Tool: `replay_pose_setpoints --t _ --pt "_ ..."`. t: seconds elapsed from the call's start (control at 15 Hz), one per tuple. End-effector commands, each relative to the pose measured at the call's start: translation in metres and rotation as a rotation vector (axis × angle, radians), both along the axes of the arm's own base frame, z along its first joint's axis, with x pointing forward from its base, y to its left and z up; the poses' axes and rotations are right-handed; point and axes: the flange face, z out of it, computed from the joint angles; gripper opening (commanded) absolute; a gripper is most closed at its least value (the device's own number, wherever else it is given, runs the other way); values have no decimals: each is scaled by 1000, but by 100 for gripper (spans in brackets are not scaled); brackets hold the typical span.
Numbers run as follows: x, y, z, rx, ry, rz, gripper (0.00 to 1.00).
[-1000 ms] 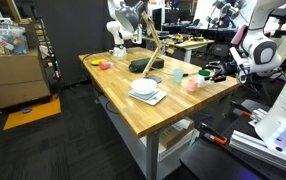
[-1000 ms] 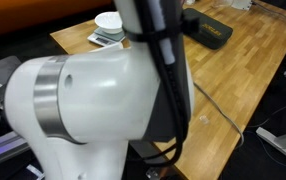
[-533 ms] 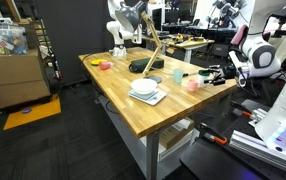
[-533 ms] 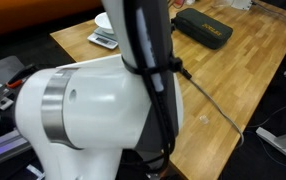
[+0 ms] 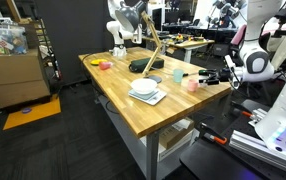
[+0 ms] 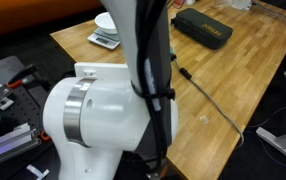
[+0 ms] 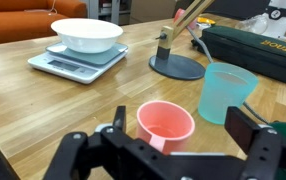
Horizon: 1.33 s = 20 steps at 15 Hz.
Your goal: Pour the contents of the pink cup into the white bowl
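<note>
1. Stay low over the counter (image 7: 43, 110) while closing in; carries everything here.
2. Aim the pour at the white bowl (image 7: 86, 34), far left on its scale (image 7: 78, 62), well apart from both cups.
3. Centre the jaws, spread wide and empty, around the pink cup (image 7: 165, 123), near and just ahead; pinch mid-wall and keep it upright.
4. Mind the black case (image 7: 258, 50), far right.
5. Skirt the dark stand base (image 7: 176, 66), between cup and bowl.
6. Avoid clipping the green cup (image 7: 228, 92), just beside on the right.
</note>
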Motion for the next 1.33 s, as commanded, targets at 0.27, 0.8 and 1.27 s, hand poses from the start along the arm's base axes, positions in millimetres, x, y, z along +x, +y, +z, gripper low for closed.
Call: replay_pose_setpoints --t 0.27,0.8,1.27 --pt "-11 11 1 127 3 -103 100" --pt "-17 20 3 92 16 -71 100" --pt "-23 26 17 -90 -45 -7 100"
